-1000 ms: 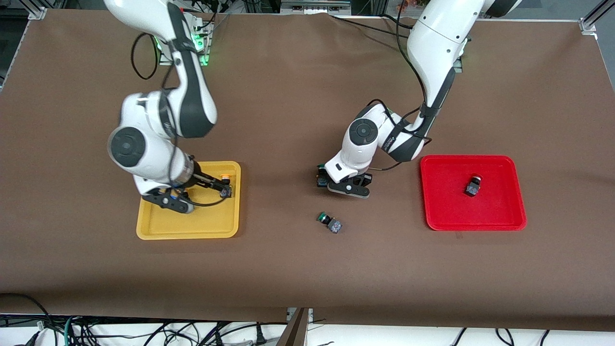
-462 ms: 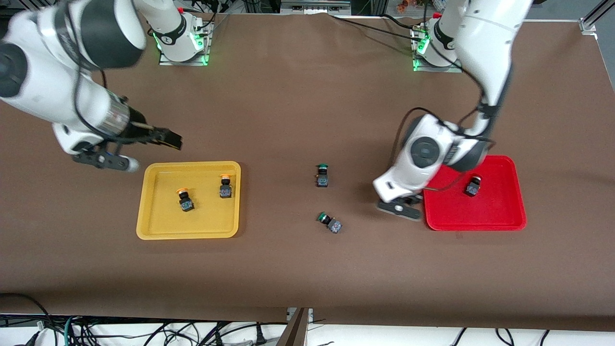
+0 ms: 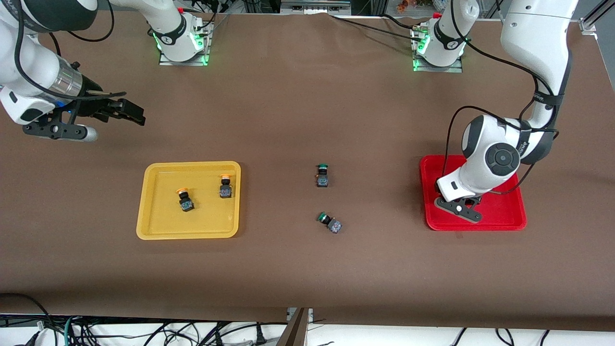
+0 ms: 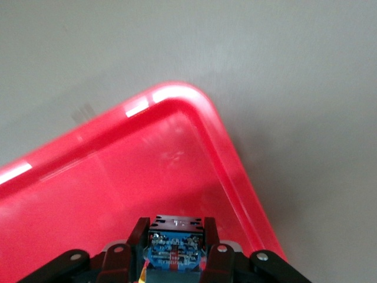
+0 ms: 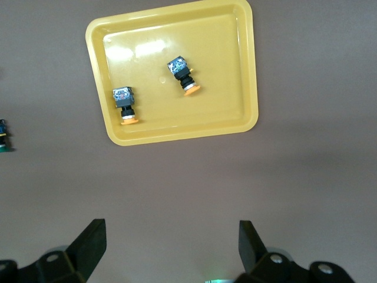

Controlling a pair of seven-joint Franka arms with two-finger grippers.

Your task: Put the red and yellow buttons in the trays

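Note:
My left gripper [image 4: 175, 227] is shut on a button [image 4: 175, 247] with a dark body and blue label; its cap is hidden. It hangs low over the red tray [image 4: 177, 97], near a corner. In the front view the left hand [image 3: 459, 204] covers the middle of the red tray [image 3: 499, 215], so anything lying there is hidden. Two yellow-capped buttons [image 3: 185, 199] [image 3: 225, 186] lie in the yellow tray [image 3: 140, 226]. My right gripper [image 3: 129, 111] is open and empty, over bare table toward the right arm's end; it also shows in the right wrist view [image 5: 171, 239].
Two green-capped buttons [image 3: 322, 175] [image 3: 329, 222] lie on the brown table between the trays. The right wrist view shows the yellow tray [image 5: 94, 35] with both yellow buttons [image 5: 125, 105] [image 5: 184, 75], and one green button [image 5: 3, 137] at its edge.
My right gripper let go of a yellow button in the yellow tray and rose away toward the right arm's end. My left gripper moved from the table's middle to over the red tray.

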